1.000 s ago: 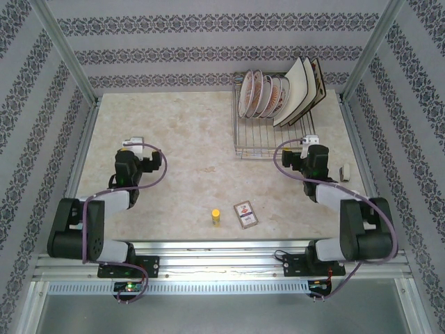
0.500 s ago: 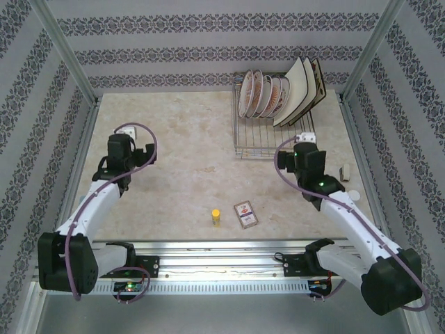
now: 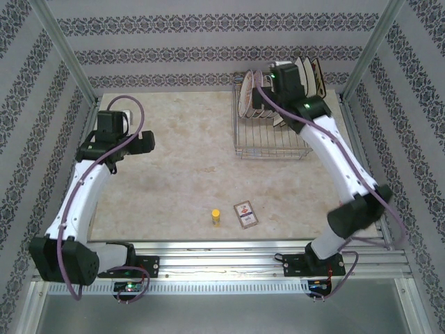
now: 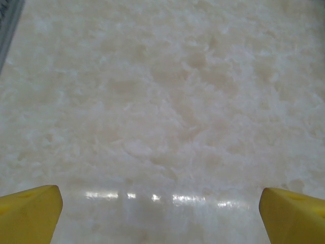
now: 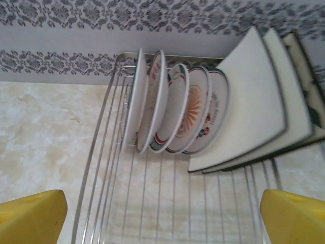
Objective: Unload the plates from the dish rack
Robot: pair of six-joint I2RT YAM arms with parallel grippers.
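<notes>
The dish rack (image 3: 272, 132) sat at the far right of the counter (image 3: 181, 160), and every plate was in it. A row of round plates (image 5: 175, 109) stood on edge, close together, at the rack's far end, with three square plates (image 5: 254, 101) tilted just beside them on the right. The right pincer (image 5: 162, 218) hung above the rack's bare near half, jaws wide and holding nothing, looking forward and down at the plates. The left pincer (image 4: 160, 216) was wide and empty too, over bare counter well apart from the rack. The step in hand looked like the reach for a first plate. It would likely go best from an outer end of the row, where a finger has room. The leftmost round plate had open wire beside it, whereas the inner ones seemed too close for a finger to slip between. The jaws should straddle the top rim, one finger on each face, close firmly, then lift straight up until the plate cleared the rack before swinging away. A sideways pull could tip the neighbours, and the tilted square plates looked liable to slide if knocked.
</notes>
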